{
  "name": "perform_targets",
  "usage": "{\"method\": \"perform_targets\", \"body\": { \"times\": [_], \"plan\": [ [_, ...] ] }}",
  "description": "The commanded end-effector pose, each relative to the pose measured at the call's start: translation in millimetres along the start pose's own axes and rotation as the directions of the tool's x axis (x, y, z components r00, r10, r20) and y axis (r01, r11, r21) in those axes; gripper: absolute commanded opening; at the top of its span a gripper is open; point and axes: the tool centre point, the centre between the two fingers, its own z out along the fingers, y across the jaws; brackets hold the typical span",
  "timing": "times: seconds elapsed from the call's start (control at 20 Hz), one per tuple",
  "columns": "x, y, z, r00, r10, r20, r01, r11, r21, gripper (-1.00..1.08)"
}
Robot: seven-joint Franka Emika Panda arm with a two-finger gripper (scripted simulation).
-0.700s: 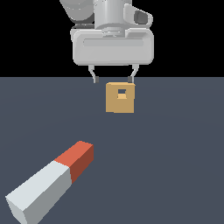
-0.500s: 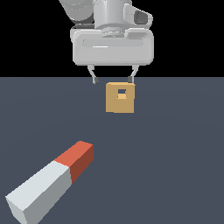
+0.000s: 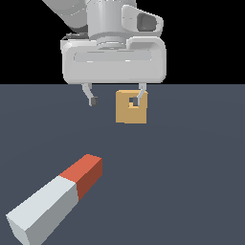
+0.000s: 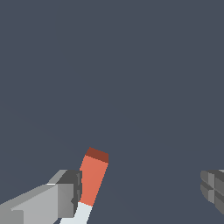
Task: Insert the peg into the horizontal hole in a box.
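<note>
The peg (image 3: 55,198) lies flat on the dark floor at the exterior view's lower left, pale grey-white with its red-orange end pointing toward the box. The tan box (image 3: 131,107) stands farther back, its small square hole (image 3: 132,101) facing the camera. My gripper (image 3: 115,101) hangs open above the floor near the box, holding nothing; one fingertip overlaps the box's face in that view. In the wrist view the peg's (image 4: 93,177) red end shows beside one finger (image 4: 65,194), apart from the other finger (image 4: 213,189).
A flat dark grey-blue floor (image 3: 191,182) spreads under everything, meeting a black background behind the box. Nothing else stands on it.
The gripper has shifted slightly toward the exterior view's left and a little lower. Peg and box have not moved.
</note>
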Motion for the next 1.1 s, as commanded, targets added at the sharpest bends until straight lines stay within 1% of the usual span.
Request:
{"method": "perform_targets", "body": {
  "times": [0.0, 0.25, 0.5, 0.75, 1.05],
  "plan": [
    [-25.9, -10.4, 13.5, 0.998, 0.056, 0.000, -0.056, 0.998, 0.002, 1.00],
    [-83.7, -40.5, 45.6, 0.982, 0.186, 0.000, -0.186, 0.982, 0.006, 1.00],
    [-124.3, -68.0, 70.3, 0.959, 0.282, 0.000, -0.282, 0.959, 0.009, 1.00],
    [-145.4, -84.6, 84.4, 0.943, 0.333, -0.001, -0.333, 0.943, 0.012, 1.00],
    [-149.3, -87.7, 87.4, 0.940, 0.342, -0.001, -0.342, 0.940, 0.013, 1.00]
  ]
}}
